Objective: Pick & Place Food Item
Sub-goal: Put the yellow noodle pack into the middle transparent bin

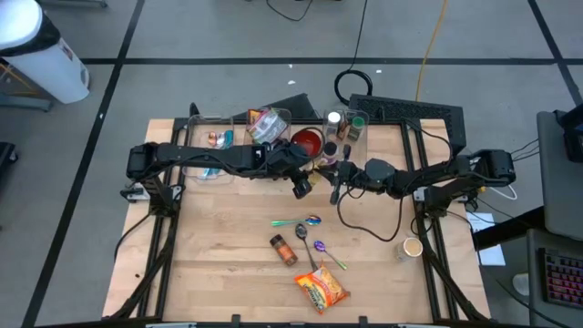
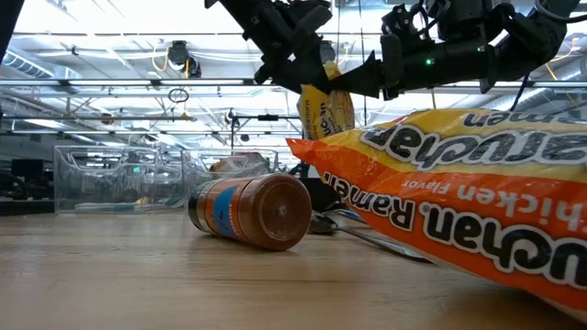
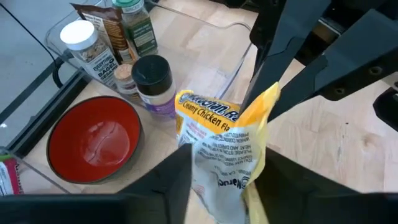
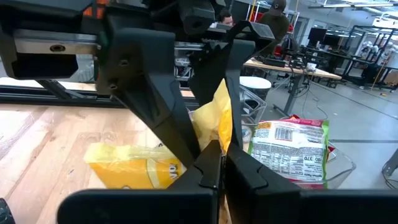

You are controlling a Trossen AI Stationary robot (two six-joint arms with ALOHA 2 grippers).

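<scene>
A yellow ramen packet (image 3: 217, 137) hangs in the air between my two grippers, above the table's middle near the far side; the low view shows it (image 2: 326, 110) clear of the tabletop. My left gripper (image 3: 227, 180) reaches in from the table's left and closes on the packet's lower part. My right gripper (image 4: 221, 158) comes from the right and is shut on the packet's top. In the high view the two grippers (image 1: 305, 182) (image 1: 335, 182) stand close together beside a red bowl (image 1: 307, 141). My left gripper has the packet's lower half (image 3: 202, 168) between its two fingers (image 3: 177, 177), one on each side edge. It comes slanting down from the table's left. The packet stands upright, clear of the table. My right gripper pinches the packet's yellow top corner (image 3: 264, 102) between its shut fingers (image 4: 205, 168). The fingers lie level, from the table's right. The packet hangs below them, off the table.
Behind the grippers stand the red bowl (image 3: 93, 140) and a clear bin with spice jars (image 1: 346, 128); another clear bin (image 1: 219, 141) is at the far left. Nearer lie an orange ramen packet (image 1: 321, 290), a spice bottle (image 1: 283, 249), three spoons (image 1: 301, 223) and a cup (image 1: 412, 248).
</scene>
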